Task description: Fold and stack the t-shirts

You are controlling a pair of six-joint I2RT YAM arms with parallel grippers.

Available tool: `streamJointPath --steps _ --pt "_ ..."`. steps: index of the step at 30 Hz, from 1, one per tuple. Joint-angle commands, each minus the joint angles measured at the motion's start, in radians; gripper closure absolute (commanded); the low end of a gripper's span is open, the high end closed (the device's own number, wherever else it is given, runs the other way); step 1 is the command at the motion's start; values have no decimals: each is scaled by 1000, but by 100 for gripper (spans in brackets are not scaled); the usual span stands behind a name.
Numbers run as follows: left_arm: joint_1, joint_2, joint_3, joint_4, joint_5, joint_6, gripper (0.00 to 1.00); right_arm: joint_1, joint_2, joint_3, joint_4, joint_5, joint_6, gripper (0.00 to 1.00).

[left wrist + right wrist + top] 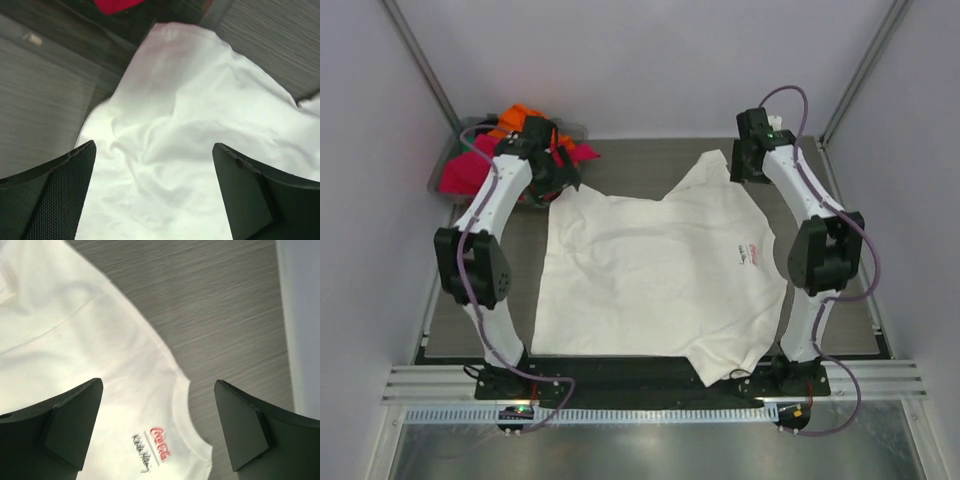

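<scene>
Cream-white t-shirt (650, 270): spread front-up across the middle of the grey counter (640, 165), hem toward the left arm, collar toward the right arm. Mostly flat, rumpled at the far left corner. One sleeve (712, 168) reaching toward the far edge, the other drooping over the near edge between the two arm bases. Small red logo (748, 250) on the chest, just beside the collar; in the right wrist view (161, 442) red script with a dark scrawl alongside.

Left claw (555, 170): poised over the shirt's far left corner, jaws spread wide, gripping nothing. From the left wrist view (154, 147), only wrinkled white cloth under the gap, no fold pinched between the fingers (65, 185).

Right claw (752, 150): above the far right of the counter, near the far sleeve, jaws likewise wide and empty. From the right wrist view (159, 384), shoulder, collar and logo below, bare counter beyond the shirt's edge.

Grey bin (448, 165): at the far left corner, just behind the left claw. Inside and spilling over its rim, hot pink t-shirts (582, 152) and an orange t-shirt (520, 115), bunched and unfolded, apart from the white one.
</scene>
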Motion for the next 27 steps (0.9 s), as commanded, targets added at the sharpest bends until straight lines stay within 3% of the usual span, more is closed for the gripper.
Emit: streamJointPath --steps 1,7,11,14,19,27 --pt "-6 -288 -85 102 22 -8 1 14 -292 -161 76 -164 109 0" --pt "-43 -489 -450 197 22 3 0 13 -372 -442 208 -353 190 0" --pt "-75 -583 -676 281 46 -16 2 8 -287 -464 268 -549 225 0" --pt "-101 -577 -752 318 57 -34 2 5 -213 -475 331 -629 244 0" --pt "-169 -459 -716 366 39 -54 3 -29 -63 -408 337 -616 251 0" --pt "-202 -76 -395 370 36 -46 3 -142 88 -383 333 -486 271 0"
